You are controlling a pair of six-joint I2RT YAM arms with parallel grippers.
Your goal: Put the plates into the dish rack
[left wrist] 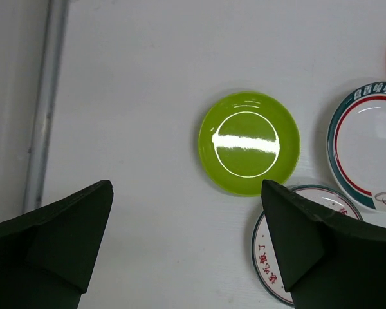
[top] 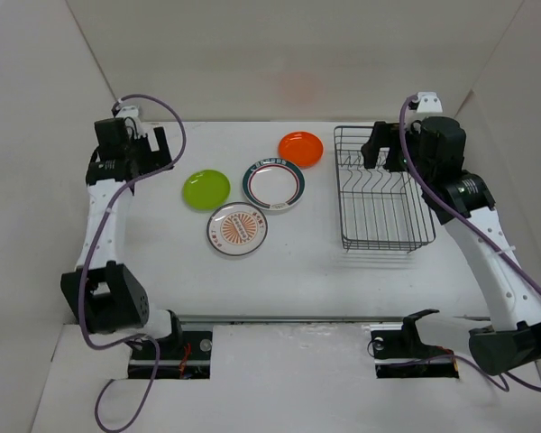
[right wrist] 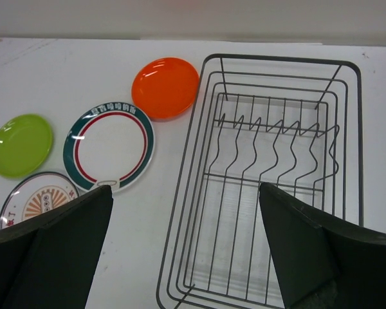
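**Black wire rack on the right, four plates flat on the table to its left**

Black wire makes up the dish rack (top: 383,203), which sits on the right side of the white table (top: 298,280) with its row of divider prongs towards the far end. All four plates lie flat on the table to its left, outside it.

The orange plate (top: 300,149) is farthest back, just beside the rack's far-left corner. The banded plate (top: 273,184), white with a green and red rim, lies nearer me. The sunburst plate (top: 237,229) is just beside it, nearest the arm bases. The lime-green plate (top: 206,189) is the leftmost of the cluster.

My right gripper (right wrist: 185,188) hangs above the far part of the rack, fingers spread wide and holding nothing. Its wrist view looks down over the rack's left wall, with the plates off to the left.

My left gripper (left wrist: 186,187) is raised over the far-left of the table, jaws wide apart and gripping nothing. In its wrist view the lime-green plate lies just ahead of the fingertips.

Purple cables (top: 158,106) loop off both arms.
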